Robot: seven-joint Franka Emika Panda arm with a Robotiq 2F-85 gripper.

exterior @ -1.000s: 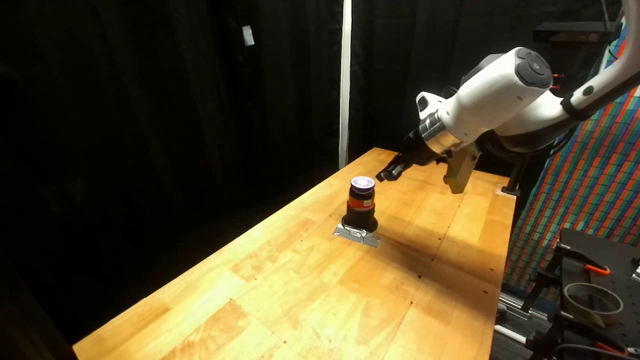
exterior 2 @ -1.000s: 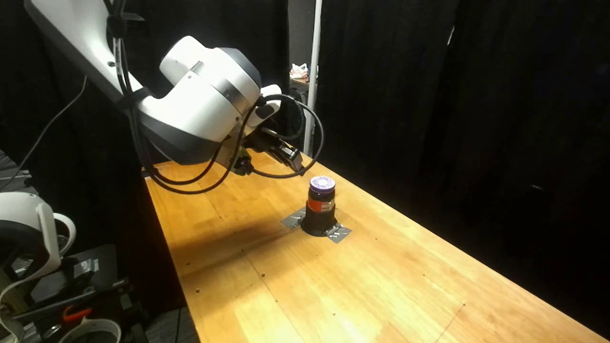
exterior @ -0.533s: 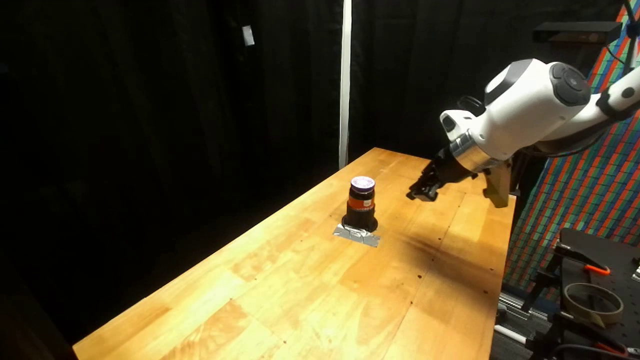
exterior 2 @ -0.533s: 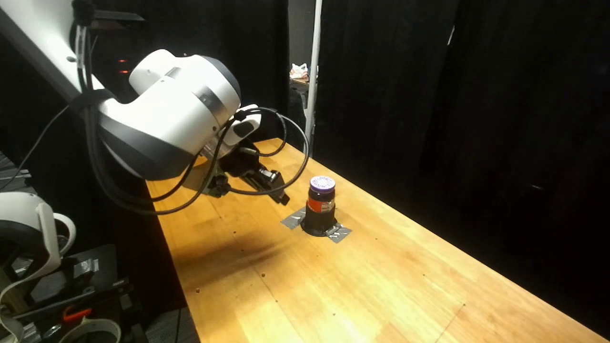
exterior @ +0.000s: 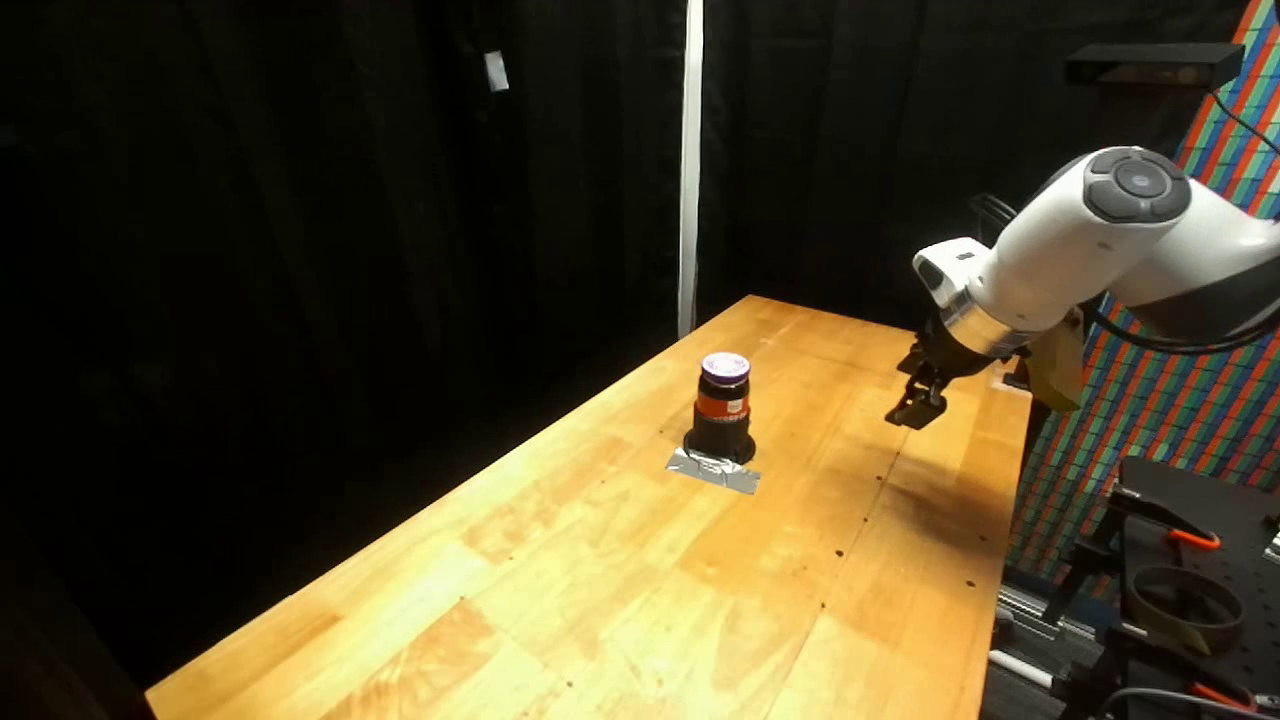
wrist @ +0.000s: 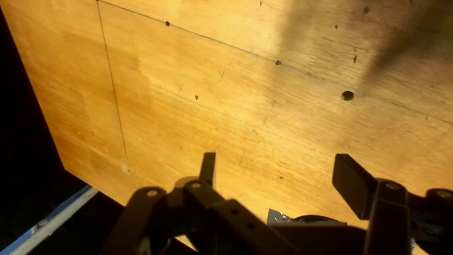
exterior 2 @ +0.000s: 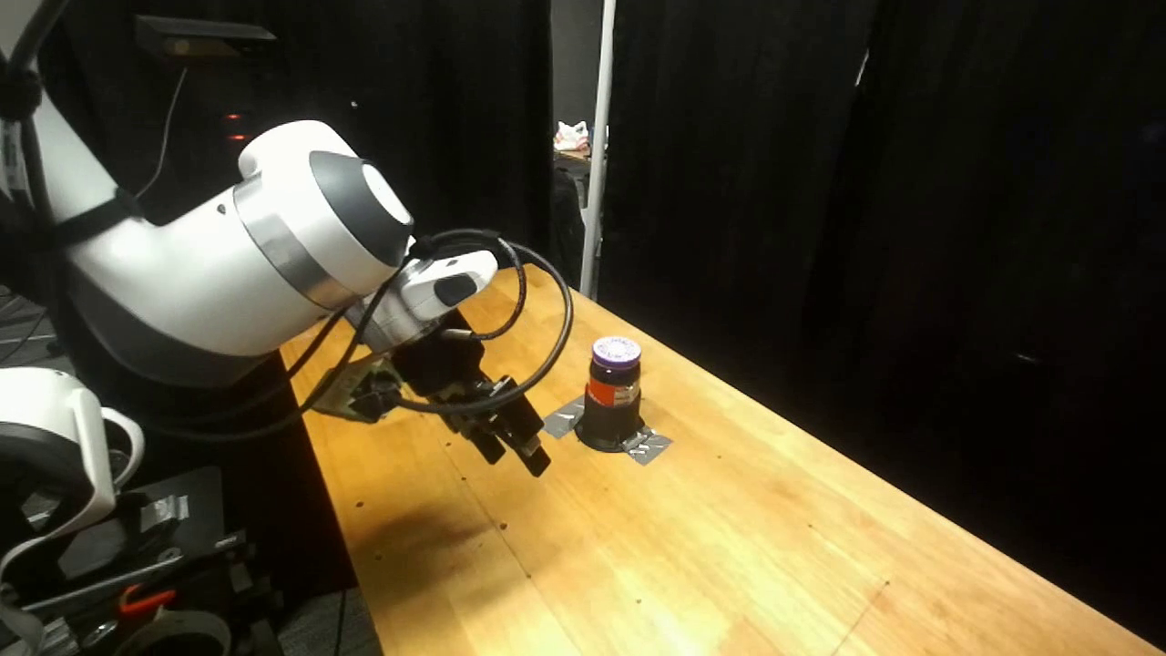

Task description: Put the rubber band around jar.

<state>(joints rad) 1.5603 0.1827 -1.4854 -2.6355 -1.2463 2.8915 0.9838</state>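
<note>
Jar is untouched; gripper is spread, empty; band (not made out) should be located before descent.

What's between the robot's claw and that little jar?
Wooden tabletop shows between the gripper and the jar in both exterior views, plus silver tape by the jar in an exterior view.

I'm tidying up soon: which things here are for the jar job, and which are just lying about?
For the job:
purple-lidded jar
taped-down black base
open jaws
(no rubber band discernible)

Just lying about, it seems:
tape roll
probably a VR headset
orange item, unidentifiable
</note>
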